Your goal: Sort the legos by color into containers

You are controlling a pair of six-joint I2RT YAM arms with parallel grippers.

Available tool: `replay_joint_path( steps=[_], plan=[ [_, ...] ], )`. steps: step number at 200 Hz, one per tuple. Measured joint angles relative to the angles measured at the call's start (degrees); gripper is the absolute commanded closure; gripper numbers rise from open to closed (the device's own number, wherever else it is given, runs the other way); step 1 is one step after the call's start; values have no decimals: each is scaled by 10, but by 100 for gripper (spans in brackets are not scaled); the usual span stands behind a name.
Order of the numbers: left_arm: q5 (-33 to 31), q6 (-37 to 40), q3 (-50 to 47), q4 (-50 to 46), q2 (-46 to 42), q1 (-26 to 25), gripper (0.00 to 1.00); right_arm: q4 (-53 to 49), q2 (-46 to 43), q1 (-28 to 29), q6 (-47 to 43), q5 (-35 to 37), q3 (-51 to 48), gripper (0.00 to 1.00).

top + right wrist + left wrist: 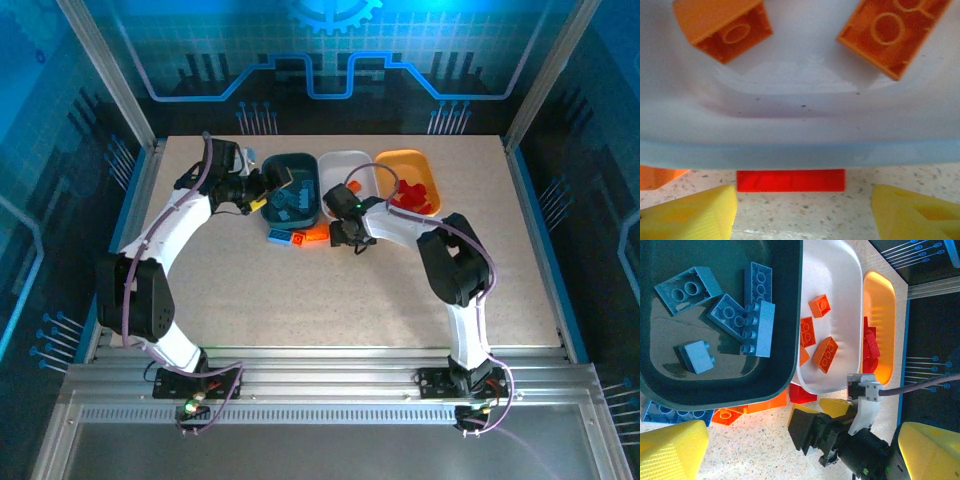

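Low in the frame, the right hand is spread before a red lego just beside the white tub, and the left hand gapes wide.

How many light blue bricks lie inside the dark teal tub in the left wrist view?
5 light blue bricks: one top left, one by the right wall, two close together in the middle, one lower left. The dark teal tub runs off frame, so more may hide.

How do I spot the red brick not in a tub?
Find the white tub, middle of three. On the table against its near wall lies the red brick, before the right gripper. Its neighbours are two orange bricks, with a blue brick beyond them.
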Motion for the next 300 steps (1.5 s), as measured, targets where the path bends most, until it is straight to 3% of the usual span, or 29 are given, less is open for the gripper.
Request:
replay_joint_path(
  steps=[93, 146, 234, 254, 300],
  plan=[
    [0, -1, 0, 0, 0, 0, 1, 24, 18, 1, -9, 15, 3, 51],
    [4, -1, 0, 2, 0, 0, 1, 47, 13, 13, -19, 39, -11, 55],
    [16, -1, 0, 9, 16, -35, 1, 52, -145, 16, -29, 67, -94, 56],
    [27, -1, 0, 11, 30, -62, 1, 52, -178, -16, -41, 70, -95, 55],
    [45, 5, 0, 8, 82, -163, 1, 37, -144, -187, -60, 58, -57, 54]
  ],
)
